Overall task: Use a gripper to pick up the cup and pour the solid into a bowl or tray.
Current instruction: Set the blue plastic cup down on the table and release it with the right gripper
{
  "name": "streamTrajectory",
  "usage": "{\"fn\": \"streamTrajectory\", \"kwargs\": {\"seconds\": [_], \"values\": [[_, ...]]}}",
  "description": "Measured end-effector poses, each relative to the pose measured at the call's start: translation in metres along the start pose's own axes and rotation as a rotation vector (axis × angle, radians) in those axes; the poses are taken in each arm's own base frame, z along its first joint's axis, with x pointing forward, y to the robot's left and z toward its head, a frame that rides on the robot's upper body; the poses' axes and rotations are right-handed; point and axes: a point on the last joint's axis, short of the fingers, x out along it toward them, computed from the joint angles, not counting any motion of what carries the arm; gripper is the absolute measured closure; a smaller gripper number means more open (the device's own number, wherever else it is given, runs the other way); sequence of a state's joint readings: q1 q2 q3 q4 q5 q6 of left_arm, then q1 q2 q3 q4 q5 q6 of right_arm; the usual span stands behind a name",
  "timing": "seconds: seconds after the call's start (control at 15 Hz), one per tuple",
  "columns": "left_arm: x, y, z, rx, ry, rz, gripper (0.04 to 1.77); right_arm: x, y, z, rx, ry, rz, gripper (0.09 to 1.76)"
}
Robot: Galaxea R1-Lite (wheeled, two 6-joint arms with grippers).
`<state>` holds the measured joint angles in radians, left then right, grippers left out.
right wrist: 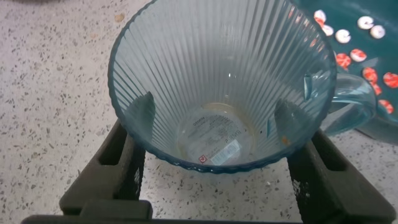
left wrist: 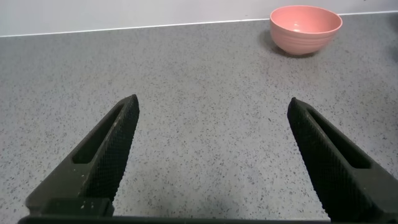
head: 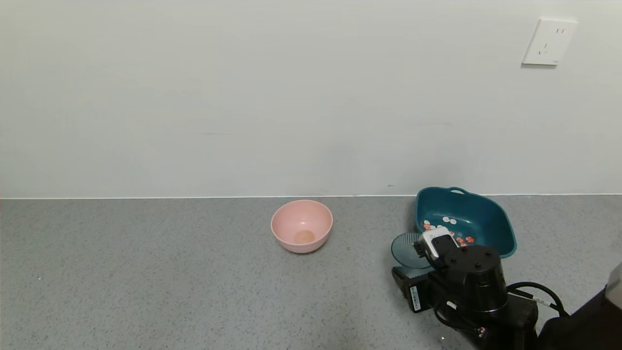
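My right gripper (head: 414, 262) is shut on the cup (head: 406, 249), with one finger on each side of its ribbed wall. The cup is held low over the counter, just left of the teal basin (head: 488, 214). In the right wrist view the cup (right wrist: 217, 81) is empty, with only a label on its bottom, and its handle points toward the basin (right wrist: 382, 127). The red-orange and white solid pieces (head: 448, 222) lie in the basin and also show in the right wrist view (right wrist: 357, 56). My left gripper (left wrist: 212, 106) is open and empty over bare counter, out of the head view.
A small round pink bowl (head: 302, 226) stands on the grey counter left of the cup and shows far off in the left wrist view (left wrist: 305, 28). A white wall runs along the counter's back edge, with a socket (head: 549, 41) at upper right.
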<state>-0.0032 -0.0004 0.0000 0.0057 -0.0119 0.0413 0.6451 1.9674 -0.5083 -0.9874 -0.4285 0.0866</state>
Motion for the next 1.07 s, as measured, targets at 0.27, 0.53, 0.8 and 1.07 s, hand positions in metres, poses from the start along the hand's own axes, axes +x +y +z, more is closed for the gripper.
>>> {"fn": "streamTrajectory", "kwargs": {"seconds": [0.27, 0.53, 0.8, 1.07], "values": [[0.0, 0.0, 0.0001, 0.0, 0.0, 0.0, 0.09, 0.0026, 0.0018, -0.004, -0.007, 0.014, 0.0, 0.51], [0.0, 0.0, 0.0001, 0.0, 0.0, 0.0, 0.09, 0.0034, 0.0022, -0.0049, -0.009, 0.017, 0.0, 0.51], [0.0, 0.0, 0.0001, 0.0, 0.0, 0.0, 0.09, 0.0034, 0.0022, -0.0052, -0.009, 0.018, 0.001, 0.38], [0.0, 0.0, 0.0001, 0.0, 0.0, 0.0, 0.09, 0.0034, 0.0024, -0.0038, -0.003, 0.003, 0.002, 0.28]]}}
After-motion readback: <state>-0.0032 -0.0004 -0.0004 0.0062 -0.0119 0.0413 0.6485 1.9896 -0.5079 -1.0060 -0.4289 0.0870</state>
